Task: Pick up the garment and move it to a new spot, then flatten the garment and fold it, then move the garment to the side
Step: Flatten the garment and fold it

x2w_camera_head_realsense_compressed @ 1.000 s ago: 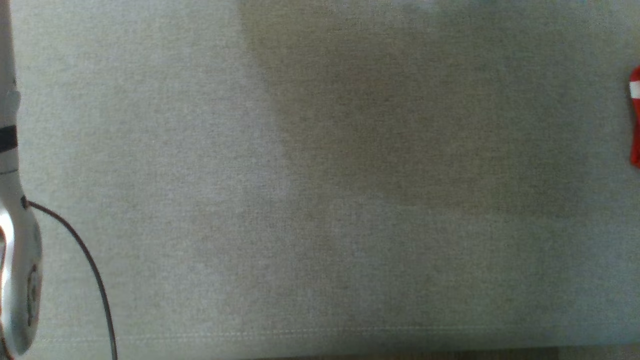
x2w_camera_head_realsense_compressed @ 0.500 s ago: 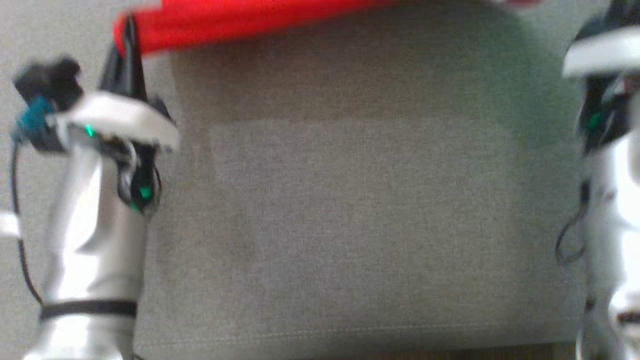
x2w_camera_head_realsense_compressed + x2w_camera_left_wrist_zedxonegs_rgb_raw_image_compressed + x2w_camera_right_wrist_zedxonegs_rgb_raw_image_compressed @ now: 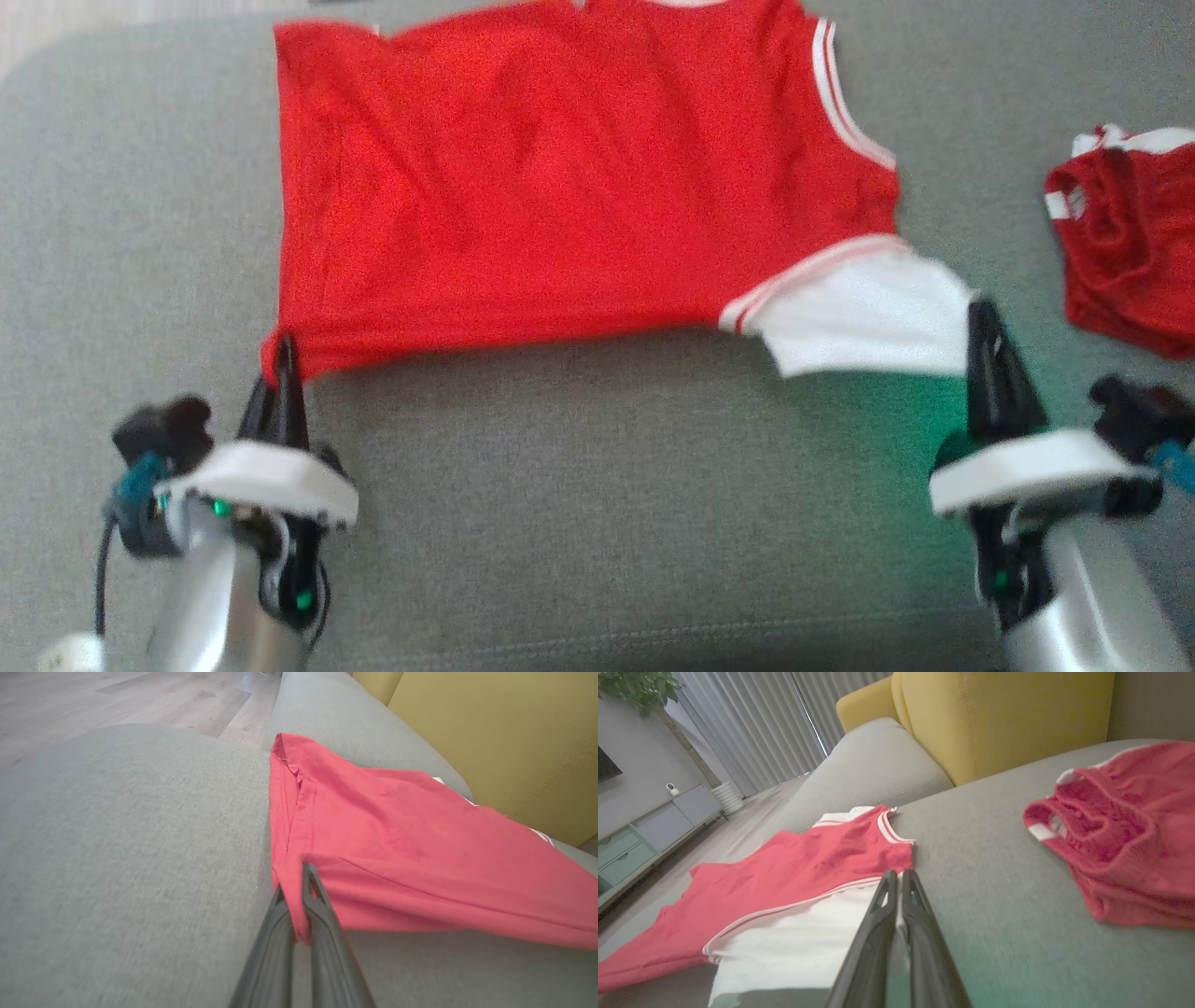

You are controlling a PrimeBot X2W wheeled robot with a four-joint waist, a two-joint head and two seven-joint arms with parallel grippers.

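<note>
- The left fingers [image 3: 285, 369] [image 3: 308, 891] are pressed together, with a hem corner of the red shirt [image 3: 560, 168] [image 3: 397, 830] pinched between their tips.
- The right fingers [image 3: 988, 345] [image 3: 892, 891] are likewise closed, gripping the outer edge of the shirt's white sleeve [image 3: 859, 322] [image 3: 798, 947].
- The shirt stretches between the two sets of fingers and ahead of them, spread mostly flat on the grey sofa seat [image 3: 607, 485].
- Its near edge sags slightly between the two grips, lifted a little off the cushion at the left fingers.
- Red-and-white striped trim [image 3: 803, 275] runs just beyond the right fingers, where the sleeve meets the red body.
- A second stripe of the same trim lies further ahead, along the shirt's far right edge.
- A second red garment [image 3: 1130, 243] [image 3: 1120, 835] with white trim lies crumpled on the seat, to the right of the right fingers and clear of the shirt.
- Past that garment, in the right wrist view, a yellow sofa back [image 3: 994, 718] stands well ahead of the right fingers.
- A wooden floor [image 3: 117, 700] lies beyond the cushion's edge, ahead and to the left of the left fingers.
</note>
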